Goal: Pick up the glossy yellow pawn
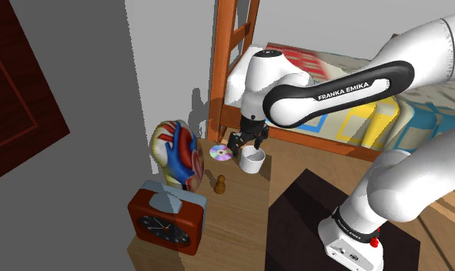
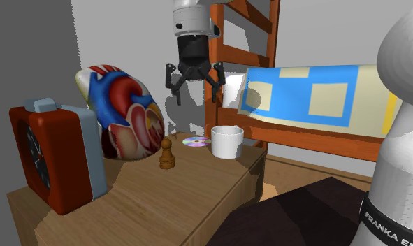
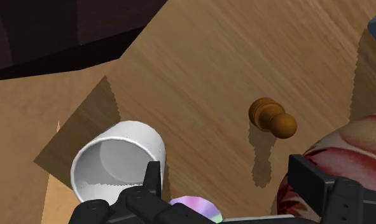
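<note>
The pawn (image 1: 220,184) (image 2: 168,154) (image 3: 272,118) is small, glossy and amber-brown. It stands upright on the wooden table (image 1: 237,223) (image 2: 177,203), in front of a painted heart model. My black gripper (image 1: 246,142) (image 2: 196,87) (image 3: 231,191) hangs open well above the table, over a disc and a white mug. Its fingers are spread wide with nothing between them. In the second exterior view the pawn lies below the gripper and to its left, apart from it.
A white mug (image 1: 253,161) (image 2: 227,141) (image 3: 116,162) and a shiny disc (image 1: 220,152) (image 2: 196,142) lie under the gripper. The heart model (image 1: 179,154) (image 2: 124,115) and a red clock (image 1: 168,218) (image 2: 54,157) crowd the pawn's side. A wooden bed frame (image 1: 225,69) (image 2: 309,136) borders the table.
</note>
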